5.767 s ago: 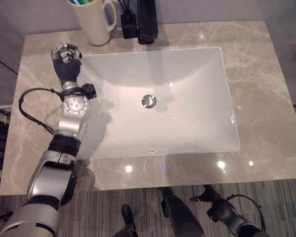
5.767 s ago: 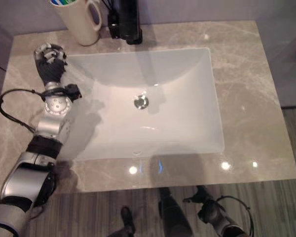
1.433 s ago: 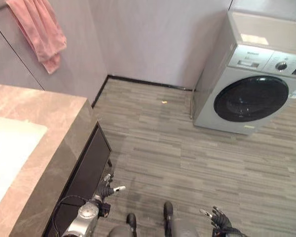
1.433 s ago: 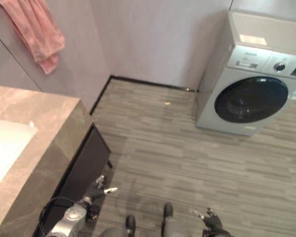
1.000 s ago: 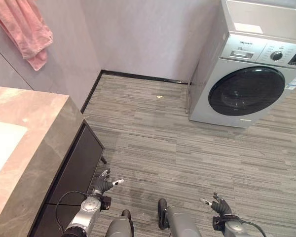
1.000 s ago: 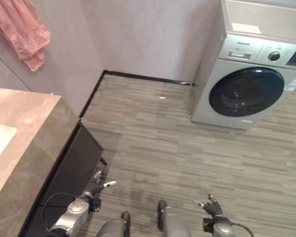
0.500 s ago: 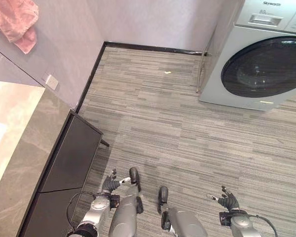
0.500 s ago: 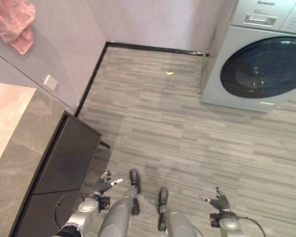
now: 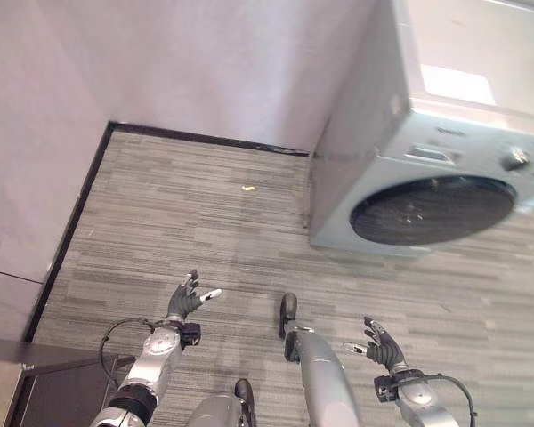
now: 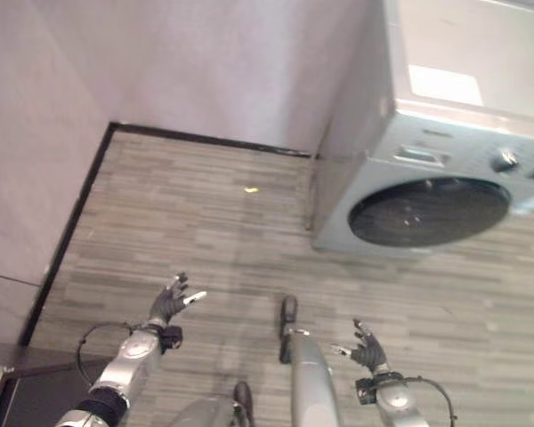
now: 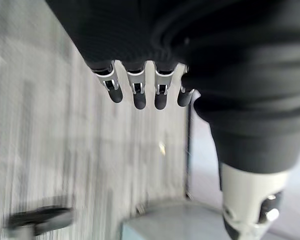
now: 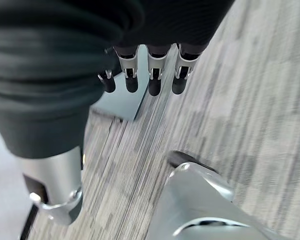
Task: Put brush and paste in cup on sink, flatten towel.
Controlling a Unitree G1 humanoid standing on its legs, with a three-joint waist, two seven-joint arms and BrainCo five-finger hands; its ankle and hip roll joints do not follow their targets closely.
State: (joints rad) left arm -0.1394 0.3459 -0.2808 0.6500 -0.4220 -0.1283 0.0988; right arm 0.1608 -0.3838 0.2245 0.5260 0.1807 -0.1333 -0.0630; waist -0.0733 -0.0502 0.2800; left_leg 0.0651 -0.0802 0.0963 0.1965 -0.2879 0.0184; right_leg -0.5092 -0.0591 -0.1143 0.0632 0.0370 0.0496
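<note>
My left hand [image 9: 185, 301] hangs low over the grey striped floor [image 9: 205, 222], at the lower left, with its fingers straight and nothing in it. My right hand [image 9: 380, 347] hangs at the lower right, open and empty too. In the left wrist view the fingers [image 11: 135, 92] point at bare floor. In the right wrist view the fingers [image 12: 150, 80] reach out straight above the floor.
A silver washing machine [image 9: 427, 187] with a dark round door stands at the right against the pale wall [image 9: 205, 62]. A black skirting [image 9: 205, 140] runs along the wall's foot. A dark cabinet corner [image 9: 53, 391] shows at the lower left. A small yellow scrap [image 9: 247, 188] lies on the floor.
The camera has swung away: the stone counter and the pink towel have slid out at the left, and the washing machine looms larger. Both hands stay low and open.
</note>
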